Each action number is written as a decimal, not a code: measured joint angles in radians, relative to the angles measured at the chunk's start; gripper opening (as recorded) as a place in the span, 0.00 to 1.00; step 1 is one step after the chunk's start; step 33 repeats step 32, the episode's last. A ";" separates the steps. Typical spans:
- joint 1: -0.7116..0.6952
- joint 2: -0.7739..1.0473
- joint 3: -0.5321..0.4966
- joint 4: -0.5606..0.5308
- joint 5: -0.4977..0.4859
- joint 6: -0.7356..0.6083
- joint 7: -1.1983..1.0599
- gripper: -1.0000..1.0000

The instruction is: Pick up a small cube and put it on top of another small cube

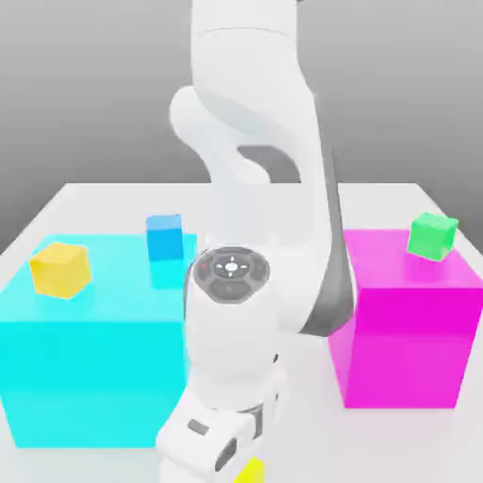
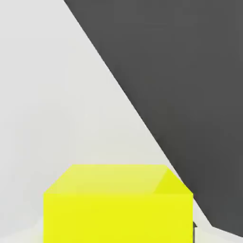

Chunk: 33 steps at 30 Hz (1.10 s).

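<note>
A small bright yellow cube [image 1: 250,470] sits at the bottom edge of the exterior view, right below my gripper [image 1: 236,460], whose white hand points down toward it. In the hand view the same yellow cube [image 2: 118,204] looms very close, with white table behind it. A small orange-yellow cube [image 1: 60,270] and a small blue cube [image 1: 164,237] rest on top of a big cyan block [image 1: 85,368]. A small green cube [image 1: 432,235] lies tilted on a big magenta block [image 1: 406,340].
The white table [image 2: 57,104] ends at an edge close to the yellow cube, with dark floor [image 2: 190,71] beyond it. My arm's white links [image 1: 255,189] stand between the cyan and magenta blocks.
</note>
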 joint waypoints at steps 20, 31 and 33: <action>-0.167 -0.647 -0.186 -0.031 -0.187 -0.618 0.754 0.00; -0.268 -0.733 -0.248 -0.157 -0.161 -0.563 0.890 1.00; -0.268 -0.733 -0.248 -0.157 -0.162 -0.563 0.890 1.00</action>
